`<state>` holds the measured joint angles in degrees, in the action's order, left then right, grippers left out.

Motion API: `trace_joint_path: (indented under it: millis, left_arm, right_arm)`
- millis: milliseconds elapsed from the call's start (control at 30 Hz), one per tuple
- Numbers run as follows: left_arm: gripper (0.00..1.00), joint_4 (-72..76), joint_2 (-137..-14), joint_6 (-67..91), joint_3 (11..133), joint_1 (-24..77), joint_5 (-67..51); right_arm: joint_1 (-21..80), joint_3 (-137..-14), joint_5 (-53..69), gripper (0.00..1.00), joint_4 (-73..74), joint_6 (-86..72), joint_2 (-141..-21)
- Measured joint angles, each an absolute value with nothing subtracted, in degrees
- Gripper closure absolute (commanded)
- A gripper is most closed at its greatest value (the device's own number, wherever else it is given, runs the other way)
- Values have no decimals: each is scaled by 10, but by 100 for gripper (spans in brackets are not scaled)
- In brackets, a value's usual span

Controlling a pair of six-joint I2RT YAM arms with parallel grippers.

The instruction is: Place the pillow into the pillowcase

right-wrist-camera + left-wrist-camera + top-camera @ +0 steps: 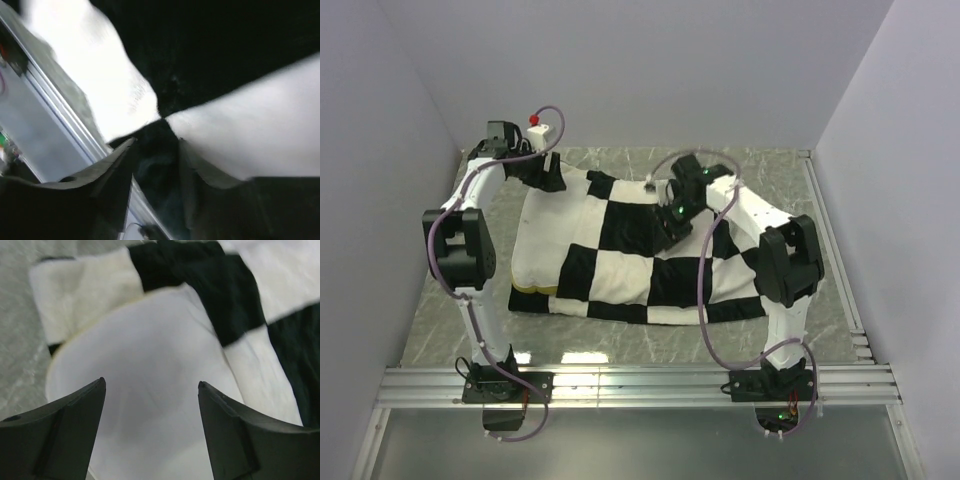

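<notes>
- Step: insertion appears nearly complete; the pillow (pixel 150 340) end protrudes from the pillowcase (pixel 620 280) at 9 o'clock.
- Left gripper (pixel 150 385): jaws apart above the pillow.
- Right gripper (pixel 156 142): opening at pillowcase fabric.
- Next: draw the hem toward 9 o'clock.

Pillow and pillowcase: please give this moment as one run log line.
pillow partly inside pillowcase, one end uncovered | left gripper open above pillow | right gripper opening at pillowcase fabric | insertion not finished
</notes>
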<state>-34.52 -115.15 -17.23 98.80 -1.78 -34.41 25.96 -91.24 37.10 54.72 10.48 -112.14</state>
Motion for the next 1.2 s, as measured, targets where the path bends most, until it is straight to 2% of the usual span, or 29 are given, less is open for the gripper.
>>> trace_joint_path:
  millis: [100,267,367,400,500,533,600,633,667,700,733,767,800,867,1200]
  left_arm:
    - [17,-317,-1191,-132,1035,-14,-328]
    - [16,-284,-1218,-101,1070,13,-282]
    - [30,-284,-1234,-96,1070,48,-255]
    - [40,-283,-1242,-95,1067,59,-253]
    - [52,-276,-1254,-97,1032,83,-244]
    - [54,-267,-1254,-99,1013,86,-241]
    - [62,-249,-1253,-100,984,87,-241]
    - [65,-237,-1253,-98,974,87,-242]
    - [69,-229,-1251,-97,967,86,-244]
    - [76,-219,-1247,-97,960,85,-246]
    - [80,-214,-1244,-96,955,85,-247]
    - [83,-209,-1239,-97,950,86,-249]
    - [92,-205,-1236,-98,945,86,-252]
    - [99,-201,-1232,-102,935,86,-258]
    - [100,-169,-1190,-119,868,89,-335]
  right_arm:
    - [233,-1020,332,38,526,52,-1128]
    - [194,-1195,222,37,446,-4,-1175]
    - [194,-1240,180,38,415,-22,-1218]
    - [195,-1244,171,37,409,-27,-1232]
    - [196,-1244,151,38,398,-42,-1286]
    - [196,-1244,147,40,396,-47,-1305]
    - [196,-1244,147,52,396,-54,-1339]
    - [196,-1244,151,61,396,-59,-1357]
    - [196,-1244,157,84,395,-62,-1368]
    - [197,-1241,163,92,391,-63,-1376]
    - [197,-1237,173,98,384,-71,-1380]
    - [196,-1228,181,100,373,-79,-1378]
    - [196,-1219,187,100,363,-84,-1374]
    - [195,-1194,201,100,343,-94,-1358]
    - [246,-1166,276,100,306,-145,-1301]
